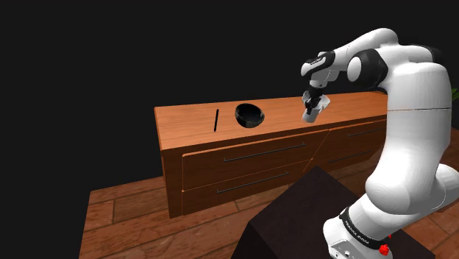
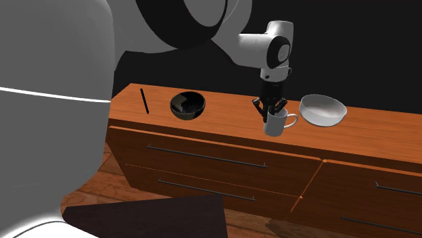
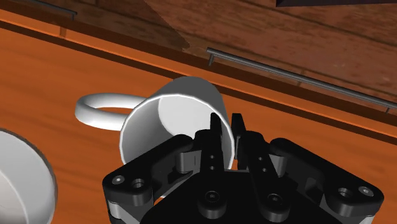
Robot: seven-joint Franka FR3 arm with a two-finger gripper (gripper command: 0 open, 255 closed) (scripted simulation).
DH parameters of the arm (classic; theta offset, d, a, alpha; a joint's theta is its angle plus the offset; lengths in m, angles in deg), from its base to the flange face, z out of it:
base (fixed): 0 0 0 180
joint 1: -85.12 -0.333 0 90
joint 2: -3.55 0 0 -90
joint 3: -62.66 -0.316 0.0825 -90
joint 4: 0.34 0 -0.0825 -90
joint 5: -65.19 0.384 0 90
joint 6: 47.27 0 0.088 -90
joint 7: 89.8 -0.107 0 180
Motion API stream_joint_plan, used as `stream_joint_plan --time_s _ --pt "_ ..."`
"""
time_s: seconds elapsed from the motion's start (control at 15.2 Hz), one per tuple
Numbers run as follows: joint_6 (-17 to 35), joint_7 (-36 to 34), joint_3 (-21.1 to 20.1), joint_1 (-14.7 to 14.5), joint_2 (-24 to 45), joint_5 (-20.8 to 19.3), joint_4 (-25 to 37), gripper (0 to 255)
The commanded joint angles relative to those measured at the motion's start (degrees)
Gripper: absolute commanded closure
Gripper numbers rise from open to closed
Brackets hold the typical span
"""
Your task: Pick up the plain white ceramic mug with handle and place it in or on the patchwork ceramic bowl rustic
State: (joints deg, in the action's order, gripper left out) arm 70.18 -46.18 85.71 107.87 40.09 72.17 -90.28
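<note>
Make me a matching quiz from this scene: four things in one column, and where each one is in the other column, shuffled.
1 mug
2 dark bowl
3 pale bowl
4 stick

A between stick and mug
B rim clasped by the tool
C near the dresser's end, at the second exterior view's left
D on the second exterior view's right of the mug

Pairs: 1-B, 2-A, 3-D, 4-C

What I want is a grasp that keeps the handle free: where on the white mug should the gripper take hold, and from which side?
The thin rim wall of the mug, from above through its open top: one finger inside, one outside, as the gripper clasps it now. The handle juts sideways, away from that spot, so it stays clear.
</note>
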Motion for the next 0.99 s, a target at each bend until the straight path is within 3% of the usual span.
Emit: stream_joint_plan --time_s 0.0,0.92 --pt "-1.09 -0.06 0.2 -0.15 -0.81 -0.27 0.29 255" --pt "-9.51 -0.19 1.28 -0.63 -5.23 -1.83 4.53 255"
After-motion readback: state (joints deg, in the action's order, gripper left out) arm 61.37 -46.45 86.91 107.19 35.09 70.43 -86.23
